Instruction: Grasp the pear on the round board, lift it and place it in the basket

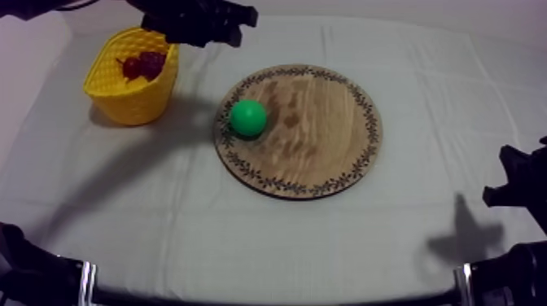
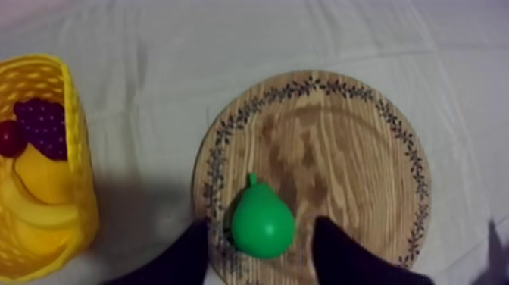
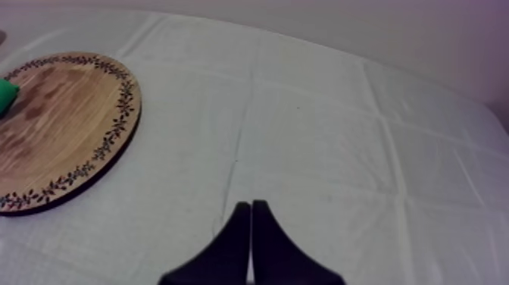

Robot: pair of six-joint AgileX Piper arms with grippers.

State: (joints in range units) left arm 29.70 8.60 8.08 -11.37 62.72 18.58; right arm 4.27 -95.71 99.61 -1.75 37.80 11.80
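Observation:
The green pear (image 1: 247, 117) lies on the left part of the round wooden board (image 1: 326, 155). The yellow basket (image 1: 130, 81) stands at the back left and holds grapes (image 2: 42, 125), a small red fruit (image 2: 9, 138) and a banana (image 2: 42, 189). My left gripper (image 1: 236, 20) hangs high between basket and board. In the left wrist view its fingers (image 2: 182, 258) stand apart, with the pear (image 2: 262, 216) seen between them, lower down and untouched. My right gripper (image 3: 250, 220) is shut on nothing over bare cloth to the right of the board (image 3: 60, 125).
The right arm (image 1: 521, 183) hangs well above the right edge of the table. Bare cloth runs in front of the board and to its right. A gap of cloth separates the basket (image 2: 76, 174) from the board's left rim (image 2: 208, 167).

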